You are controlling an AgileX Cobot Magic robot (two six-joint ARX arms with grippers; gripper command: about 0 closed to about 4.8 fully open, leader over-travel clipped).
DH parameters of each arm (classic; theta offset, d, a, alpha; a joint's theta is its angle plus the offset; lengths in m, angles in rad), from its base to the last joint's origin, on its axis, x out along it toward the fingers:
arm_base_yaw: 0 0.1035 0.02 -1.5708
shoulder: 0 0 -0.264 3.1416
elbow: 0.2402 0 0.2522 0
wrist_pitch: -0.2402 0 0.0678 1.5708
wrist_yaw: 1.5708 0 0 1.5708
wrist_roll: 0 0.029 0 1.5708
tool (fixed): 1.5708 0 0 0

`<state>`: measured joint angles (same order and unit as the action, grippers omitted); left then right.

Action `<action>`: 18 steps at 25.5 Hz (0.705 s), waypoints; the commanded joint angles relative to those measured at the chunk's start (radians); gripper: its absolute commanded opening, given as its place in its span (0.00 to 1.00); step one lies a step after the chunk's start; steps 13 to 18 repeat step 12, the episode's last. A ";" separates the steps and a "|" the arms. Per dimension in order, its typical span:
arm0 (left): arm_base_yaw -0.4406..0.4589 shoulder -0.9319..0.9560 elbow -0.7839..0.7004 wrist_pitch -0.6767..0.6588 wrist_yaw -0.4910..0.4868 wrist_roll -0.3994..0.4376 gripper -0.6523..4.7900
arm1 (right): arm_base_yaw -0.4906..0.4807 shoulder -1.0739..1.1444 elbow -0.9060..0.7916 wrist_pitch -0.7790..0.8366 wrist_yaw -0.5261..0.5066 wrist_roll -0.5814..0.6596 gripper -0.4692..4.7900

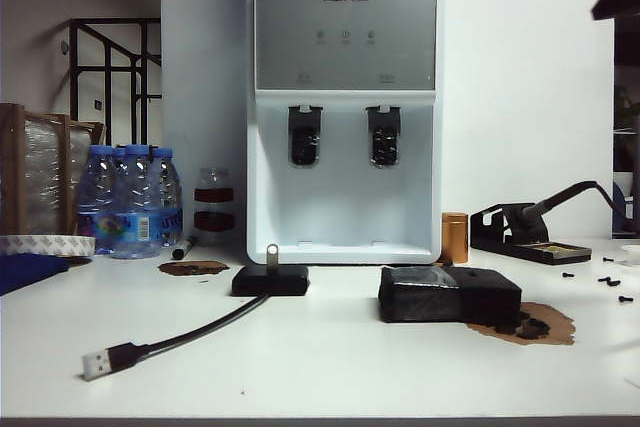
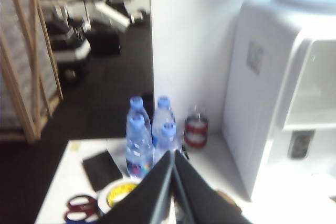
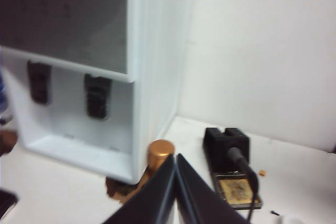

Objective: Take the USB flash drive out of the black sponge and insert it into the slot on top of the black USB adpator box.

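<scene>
Silvery metal catches the light where the USB flash drive [image 1: 271, 254] stands upright in the top of the black USB adaptor box [image 1: 270, 280], its long axis vertical and its rounded loop end pointing up. The box lies flat on the white table [image 1: 320, 377] in front of the water dispenser [image 1: 343, 107], its black cable [image 1: 180, 337] running toward the front left and ending in a silver plug [image 1: 97, 364]. The black sponge [image 1: 448, 296] sits well apart to the right of the box. The left gripper [image 2: 174, 169] has its fingers pressed together, raised above the water bottles [image 2: 149, 135]. The right gripper [image 3: 175, 170] is likewise closed and empty, raised well above the table.
</scene>
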<state>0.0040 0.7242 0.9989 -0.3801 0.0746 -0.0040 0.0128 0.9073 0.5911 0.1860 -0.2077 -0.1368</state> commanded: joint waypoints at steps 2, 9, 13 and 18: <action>0.000 -0.158 0.003 -0.082 -0.006 -0.004 0.11 | -0.002 -0.082 -0.113 0.167 0.050 0.064 0.08; -0.001 -0.355 -0.015 -0.330 -0.002 0.004 0.11 | -0.002 -0.117 -0.260 0.207 0.177 0.096 0.09; -0.001 -0.441 -0.092 -0.344 -0.005 0.039 0.11 | -0.002 -0.117 -0.372 0.317 0.207 0.167 0.09; -0.001 -0.441 -0.092 -0.344 -0.005 0.039 0.11 | -0.002 -0.117 -0.372 0.317 0.207 0.167 0.09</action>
